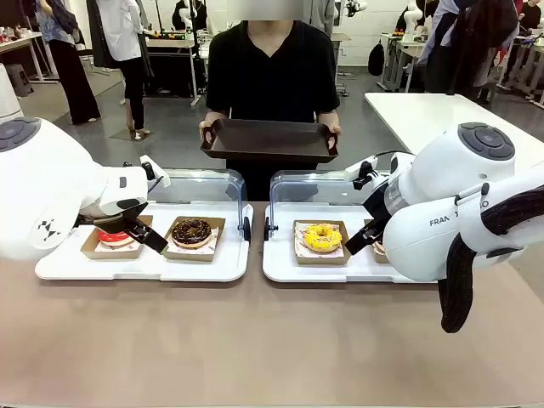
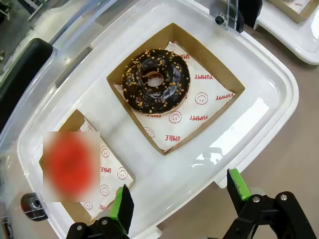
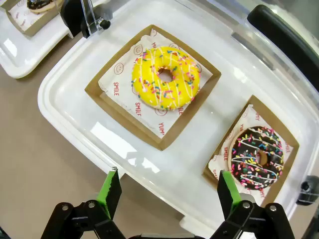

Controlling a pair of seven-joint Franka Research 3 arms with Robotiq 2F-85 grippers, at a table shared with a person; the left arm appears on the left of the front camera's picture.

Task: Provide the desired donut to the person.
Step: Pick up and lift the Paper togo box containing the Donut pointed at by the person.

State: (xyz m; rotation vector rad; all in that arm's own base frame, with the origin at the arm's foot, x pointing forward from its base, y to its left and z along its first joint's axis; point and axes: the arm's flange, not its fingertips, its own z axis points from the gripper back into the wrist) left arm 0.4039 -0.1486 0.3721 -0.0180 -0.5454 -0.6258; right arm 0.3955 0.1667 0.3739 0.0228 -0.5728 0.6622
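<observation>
Person [image 1: 272, 76] in black T-shirt holds dark tray [image 1: 269, 140]; yellow sprinkled donut [image 3: 165, 77] boxed; left and right jaws spread, empty.

Donut colours
Yellow donut [image 3: 166, 78], rainbow sprinkles, white drizzle; dark donut [image 2: 156, 81], nut flecks; dark sprinkled donut [image 3: 256, 158], white drizzle; red donut [image 1: 112, 238].

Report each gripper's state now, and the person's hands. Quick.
Left gripper: open, holding nothing.
Right gripper: open, holding nothing.
Person's right hand: holding the dark tray.
Person's left hand: holding the dark tray.
</observation>
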